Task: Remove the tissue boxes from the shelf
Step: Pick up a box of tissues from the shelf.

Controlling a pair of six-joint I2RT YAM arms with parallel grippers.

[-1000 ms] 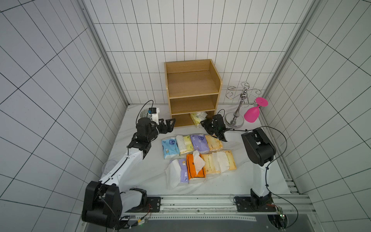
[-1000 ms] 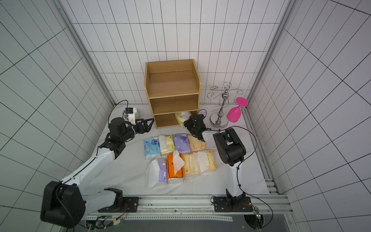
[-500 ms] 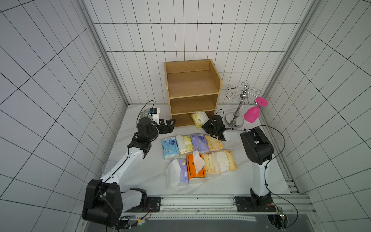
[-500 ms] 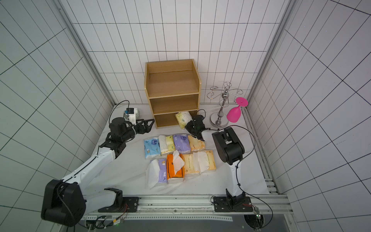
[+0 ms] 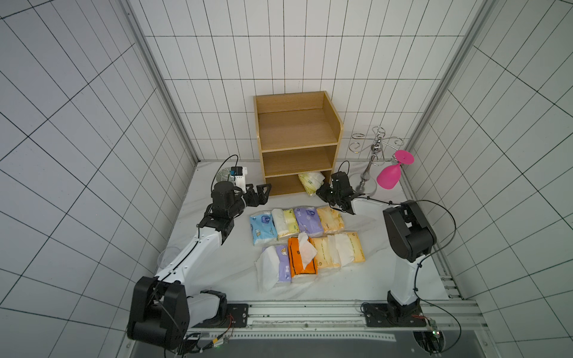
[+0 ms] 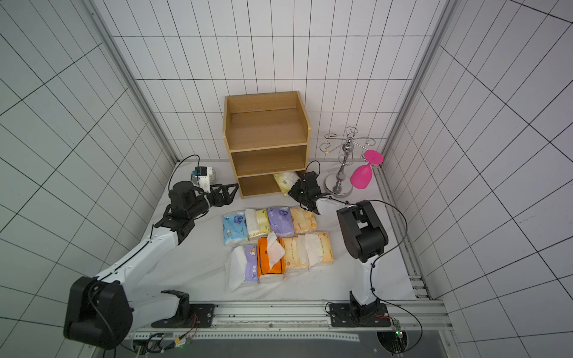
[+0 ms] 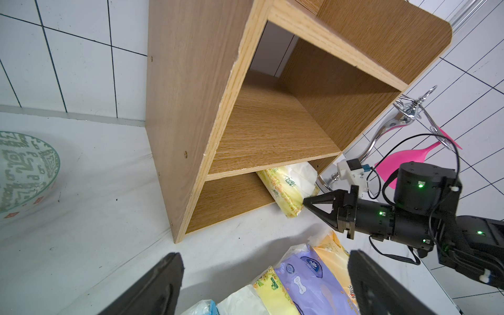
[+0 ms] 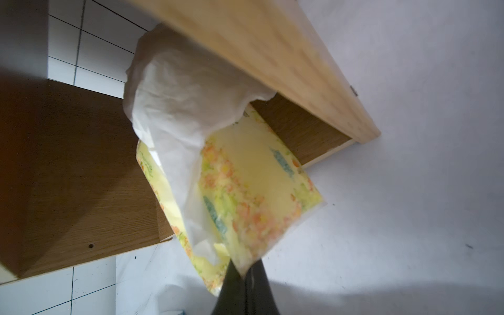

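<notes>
Tissue boxes [image 5: 305, 220]: eight lie flat in two neat rows on the counter [image 5: 217, 272], in front of the shelf [image 5: 297, 130]. They are grouped within reach of both arms, presumably as the drop zone. In both top views the shelf's upper two tiers are bare. A silver hook stand [image 5: 372, 161] carrying an inverted pink goblet [image 5: 389, 178] stands just beside the shelf, near the right arm's wrist.

The ninth item, a pale yellow pack [image 7: 283, 188], sits tilted at the right end of the lowest tier. One end juts out over the counter and its loose white tissue is bunched under the board above.

The right end effector [image 8: 242, 275] is clamped on the pack's outermost wrapper corner. This is judged to be a thin edge pinch, chosen because the low tier leaves no room to span the body. The left end effector [image 5: 266, 193] hangs with jaws wide apart beside the shelf's left panel, holding nothing and apparently on standby.

Change noted: a second earlier the right jaws stood partly apart at the pack, and they are now shut on it. The pack looks slightly more raised at the tier mouth. The left arm has not moved.
</notes>
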